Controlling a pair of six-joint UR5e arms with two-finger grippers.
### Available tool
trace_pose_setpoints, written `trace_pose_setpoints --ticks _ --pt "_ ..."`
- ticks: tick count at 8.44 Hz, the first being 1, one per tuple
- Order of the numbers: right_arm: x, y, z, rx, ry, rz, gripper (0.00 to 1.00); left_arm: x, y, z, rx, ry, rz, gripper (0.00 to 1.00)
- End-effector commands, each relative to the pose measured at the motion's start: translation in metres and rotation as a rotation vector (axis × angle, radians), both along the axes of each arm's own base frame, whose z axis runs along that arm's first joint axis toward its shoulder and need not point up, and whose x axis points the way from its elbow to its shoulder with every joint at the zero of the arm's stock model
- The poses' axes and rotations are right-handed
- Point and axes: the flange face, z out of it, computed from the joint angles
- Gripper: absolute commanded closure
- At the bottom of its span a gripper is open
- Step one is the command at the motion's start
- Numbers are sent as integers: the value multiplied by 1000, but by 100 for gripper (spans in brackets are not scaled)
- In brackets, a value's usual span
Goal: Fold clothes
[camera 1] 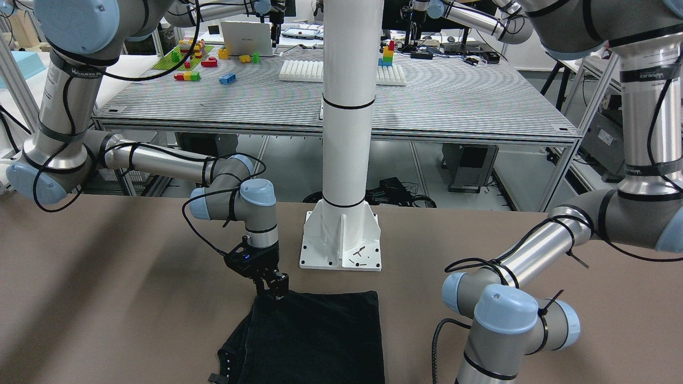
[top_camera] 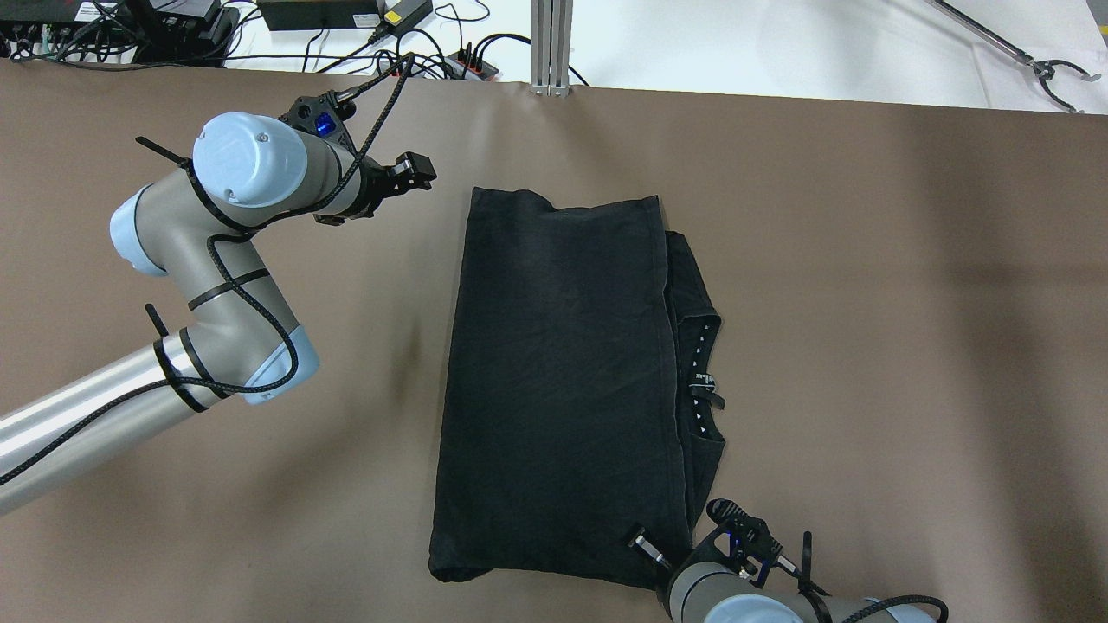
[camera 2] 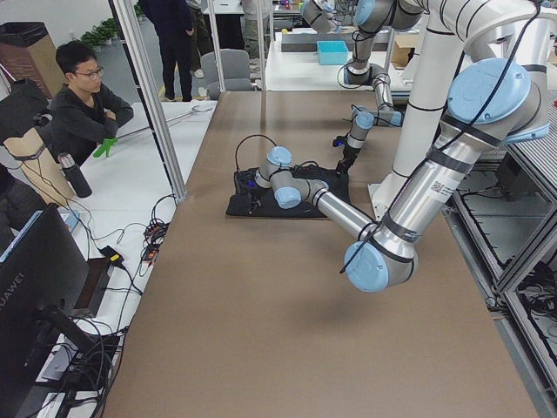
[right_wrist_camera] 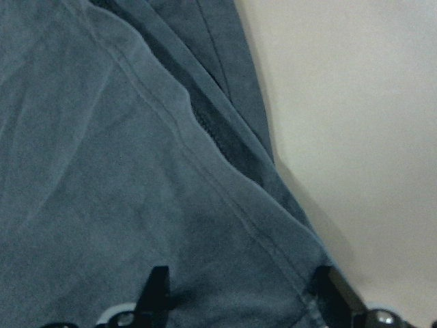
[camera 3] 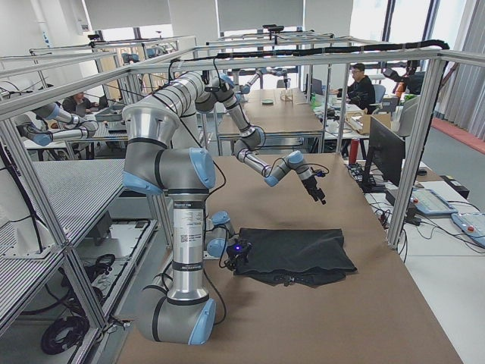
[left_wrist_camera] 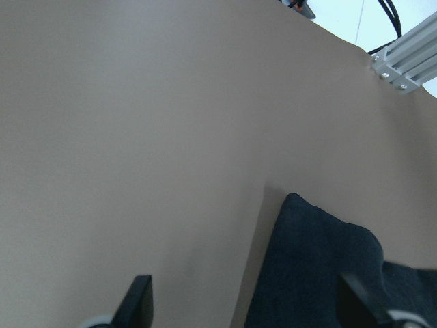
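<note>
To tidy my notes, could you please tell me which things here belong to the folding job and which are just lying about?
For the job:
- black garment
- left gripper, open
- right gripper, open

Lying about:
- white pillar
- toy bricks on the back table
- monitor

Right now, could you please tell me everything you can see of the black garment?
The black garment is matte soft fabric with stitched hems, folded into a rough rectangle lying flat on the brown table. A lower layer with a small tag sticks out along the robot's right side. The right gripper hangs open over its corner nearest the robot, contact unclear; the left gripper is open and clear of it.
</note>
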Motion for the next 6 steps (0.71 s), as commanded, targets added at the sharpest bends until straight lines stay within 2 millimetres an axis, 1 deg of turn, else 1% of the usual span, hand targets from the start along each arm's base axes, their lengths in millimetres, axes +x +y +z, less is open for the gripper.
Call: trace_pose_setpoints --ticks 1,2,4,5,6 --pt "-5 0 4 -2 9 0 42 -1 1 3 -5 -1 -10 6" --pt "-8 -1 9 -13 16 11 50 -1 1 4 -6 0 -10 6" --pt "-7 -2 9 -15 15 14 56 -1 1 4 -5 -2 -25 6" --pt "-7 -2 9 -19 12 18 72 2 2 4 -6 -4 -22 6" --pt "-6 -3 8 -21 9 25 95 2 3 5 -4 -6 -25 6"
